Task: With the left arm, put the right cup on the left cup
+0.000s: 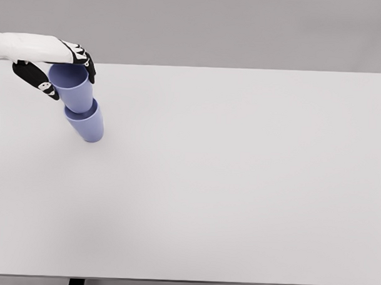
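Blue upper cup [73, 87] nested in lower cup [86, 123] | left hand [55, 66] gripping | near table [239, 182] edge

no readable text, labels, brands or numbers anywhere

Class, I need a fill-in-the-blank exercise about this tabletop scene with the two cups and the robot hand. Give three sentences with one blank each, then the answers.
1. The left hand is closed around the ____ cup of the pair.
2. The upper cup sits inside the mouth of the lower cup, and both cups are ____ in colour.
3. The stack stands in the far ____ part of the table.

Missing words: upper; blue; left
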Action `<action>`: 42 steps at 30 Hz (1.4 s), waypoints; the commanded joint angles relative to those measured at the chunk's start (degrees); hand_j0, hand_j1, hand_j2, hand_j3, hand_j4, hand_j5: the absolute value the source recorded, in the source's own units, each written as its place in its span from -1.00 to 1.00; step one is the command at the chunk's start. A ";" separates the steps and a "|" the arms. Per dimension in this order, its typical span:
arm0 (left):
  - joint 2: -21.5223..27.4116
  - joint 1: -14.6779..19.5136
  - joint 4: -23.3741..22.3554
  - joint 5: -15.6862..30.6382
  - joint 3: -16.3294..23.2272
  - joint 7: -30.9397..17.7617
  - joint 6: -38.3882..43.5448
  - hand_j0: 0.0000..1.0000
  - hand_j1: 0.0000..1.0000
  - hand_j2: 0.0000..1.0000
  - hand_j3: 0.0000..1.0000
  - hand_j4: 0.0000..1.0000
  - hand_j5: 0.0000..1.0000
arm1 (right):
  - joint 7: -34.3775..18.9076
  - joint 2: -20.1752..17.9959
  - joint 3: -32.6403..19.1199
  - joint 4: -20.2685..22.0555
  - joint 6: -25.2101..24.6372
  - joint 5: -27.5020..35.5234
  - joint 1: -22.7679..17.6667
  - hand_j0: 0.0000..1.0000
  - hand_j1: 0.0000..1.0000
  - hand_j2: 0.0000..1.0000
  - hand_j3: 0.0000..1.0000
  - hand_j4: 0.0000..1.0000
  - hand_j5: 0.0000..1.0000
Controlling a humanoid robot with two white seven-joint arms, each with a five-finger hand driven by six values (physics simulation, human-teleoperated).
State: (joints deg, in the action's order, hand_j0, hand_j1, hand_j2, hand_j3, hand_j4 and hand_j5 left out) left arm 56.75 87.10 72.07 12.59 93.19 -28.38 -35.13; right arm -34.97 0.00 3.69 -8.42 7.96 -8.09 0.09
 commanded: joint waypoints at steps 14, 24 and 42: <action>0.38 0.18 1.14 0.51 -0.11 0.08 0.13 -0.19 -0.19 -0.19 -0.19 -0.19 -0.19 | -0.03 0.00 0.00 -0.02 0.04 -0.09 0.00 1.00 1.00 1.00 1.00 1.00 1.00; 0.64 0.18 1.23 0.59 -0.02 0.16 0.13 0.17 0.17 0.17 0.17 0.17 0.17 | -0.03 0.00 0.00 -0.02 0.04 -0.09 0.00 1.00 1.00 1.00 1.00 1.00 1.00; 0.64 0.35 1.14 0.51 -0.11 0.08 0.13 0.74 0.74 0.74 0.74 0.74 0.74 | -0.03 0.00 0.00 -0.02 0.04 -0.09 0.00 1.00 1.00 1.00 1.00 1.00 1.00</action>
State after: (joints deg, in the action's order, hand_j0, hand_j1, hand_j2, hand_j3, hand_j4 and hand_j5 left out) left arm 57.33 87.54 73.32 12.76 93.20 -28.33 -35.13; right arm -34.97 0.00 3.69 -8.42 7.96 -8.09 0.09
